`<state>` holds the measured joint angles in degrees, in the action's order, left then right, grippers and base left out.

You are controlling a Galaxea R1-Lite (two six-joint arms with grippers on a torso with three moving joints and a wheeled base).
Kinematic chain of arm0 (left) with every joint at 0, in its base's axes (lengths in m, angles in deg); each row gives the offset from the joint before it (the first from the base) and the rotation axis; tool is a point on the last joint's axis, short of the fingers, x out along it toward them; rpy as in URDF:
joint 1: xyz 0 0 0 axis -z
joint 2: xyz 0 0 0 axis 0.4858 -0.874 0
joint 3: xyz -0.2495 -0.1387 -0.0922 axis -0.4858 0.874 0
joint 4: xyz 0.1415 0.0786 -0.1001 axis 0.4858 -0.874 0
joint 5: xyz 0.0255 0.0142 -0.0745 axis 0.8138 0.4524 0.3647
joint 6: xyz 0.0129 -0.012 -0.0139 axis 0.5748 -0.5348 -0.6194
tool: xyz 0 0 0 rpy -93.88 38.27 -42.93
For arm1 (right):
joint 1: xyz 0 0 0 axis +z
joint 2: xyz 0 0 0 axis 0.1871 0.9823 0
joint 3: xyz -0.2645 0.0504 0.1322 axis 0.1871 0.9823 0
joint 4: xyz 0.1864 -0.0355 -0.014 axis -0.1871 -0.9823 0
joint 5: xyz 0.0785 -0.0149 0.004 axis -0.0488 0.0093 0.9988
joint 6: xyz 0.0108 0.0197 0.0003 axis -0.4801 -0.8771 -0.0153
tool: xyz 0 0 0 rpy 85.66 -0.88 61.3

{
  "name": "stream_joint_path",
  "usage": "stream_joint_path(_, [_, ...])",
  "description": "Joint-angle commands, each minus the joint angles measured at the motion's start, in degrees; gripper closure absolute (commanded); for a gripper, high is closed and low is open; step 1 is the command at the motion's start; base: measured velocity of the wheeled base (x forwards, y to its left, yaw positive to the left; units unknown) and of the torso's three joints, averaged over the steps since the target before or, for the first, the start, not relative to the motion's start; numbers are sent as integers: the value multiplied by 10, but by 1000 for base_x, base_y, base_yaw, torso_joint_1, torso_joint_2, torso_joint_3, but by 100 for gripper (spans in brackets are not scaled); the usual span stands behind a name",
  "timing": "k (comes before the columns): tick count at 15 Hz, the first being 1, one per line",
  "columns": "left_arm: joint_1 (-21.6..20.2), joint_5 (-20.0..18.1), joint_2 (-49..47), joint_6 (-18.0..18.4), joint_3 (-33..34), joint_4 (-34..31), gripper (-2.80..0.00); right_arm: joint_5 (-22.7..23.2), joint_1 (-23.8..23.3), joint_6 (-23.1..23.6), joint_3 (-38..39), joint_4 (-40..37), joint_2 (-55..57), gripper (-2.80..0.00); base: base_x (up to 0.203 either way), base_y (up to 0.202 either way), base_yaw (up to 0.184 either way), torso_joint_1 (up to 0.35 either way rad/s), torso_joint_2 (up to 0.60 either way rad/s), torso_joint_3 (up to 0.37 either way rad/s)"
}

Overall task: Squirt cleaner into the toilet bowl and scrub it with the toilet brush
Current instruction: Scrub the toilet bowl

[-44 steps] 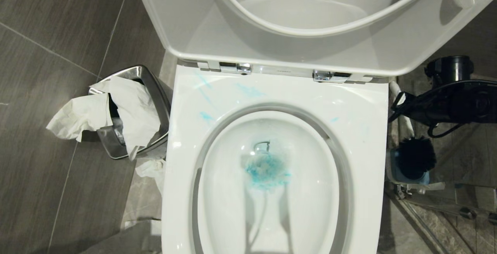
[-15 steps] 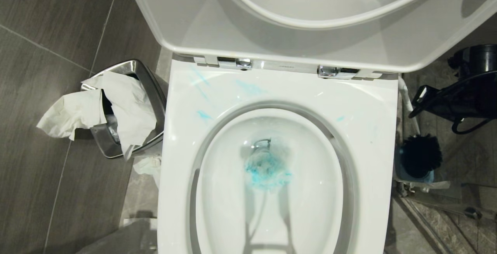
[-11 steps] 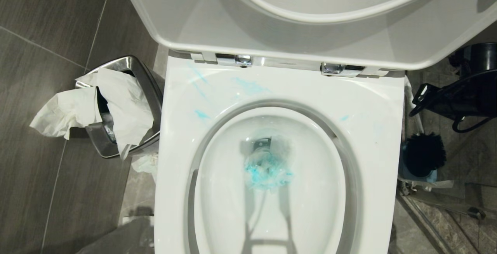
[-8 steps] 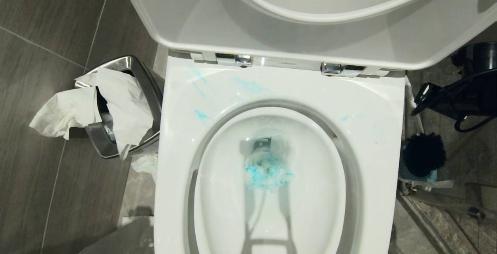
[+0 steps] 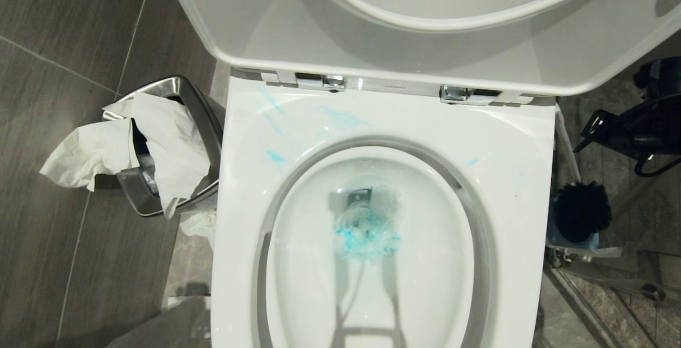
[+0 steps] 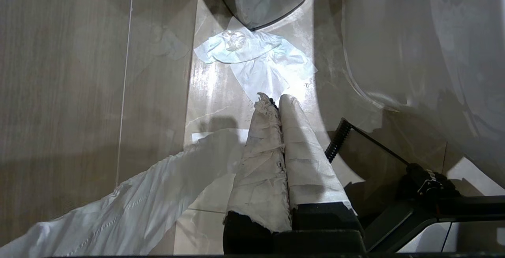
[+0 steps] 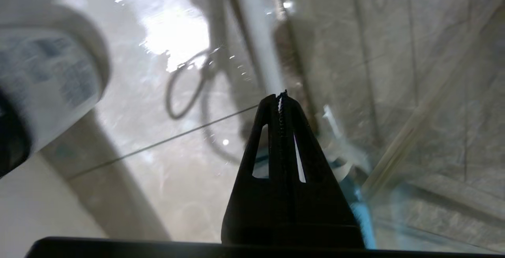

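Note:
The white toilet bowl (image 5: 511,140) stands with seat and lid raised. Turquoise cleaner (image 5: 367,233) clouds the water at the drain, and thin smears of it mark the back left of the rim. The toilet brush (image 5: 582,209) stands to the right of the bowl, black bristle head in its grey-and-blue holder (image 5: 572,239), white handle (image 7: 256,33) leaning toward the wall. My right gripper (image 7: 281,96) is shut and empty, above and beside the brush, tips short of the handle. My left gripper (image 6: 274,99), fingers wrapped in white, is shut and empty over the floor.
A steel waste bin (image 5: 207,119) stuffed with white paper stands left of the bowl. A crumpled tissue (image 6: 256,57) lies on the floor by the toilet's base. A blurred white cylinder with print (image 7: 51,76) is near the right gripper. Glass and a metal rail run at the right.
The head camera moved in on the toilet early on and then held still. My right arm has drawn back toward the right edge of the head view.

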<state>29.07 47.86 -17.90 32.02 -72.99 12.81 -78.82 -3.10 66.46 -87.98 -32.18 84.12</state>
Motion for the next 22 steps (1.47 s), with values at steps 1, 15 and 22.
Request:
stream_joint_path(1, [0,0,0,0,0,0,0,1,-7,-1,-17,-1,29,0,0,0,0,0,0,0])
stream_joint_path(15, [0,0,0,0,0,0,0,0,46,-10,-68,3,71,0,0,0,0,0,0,0])
stream_joint_path(22, [0,0,0,0,0,0,0,-16,58,16,-114,-1,86,-280,0,0,0,0,0,0])
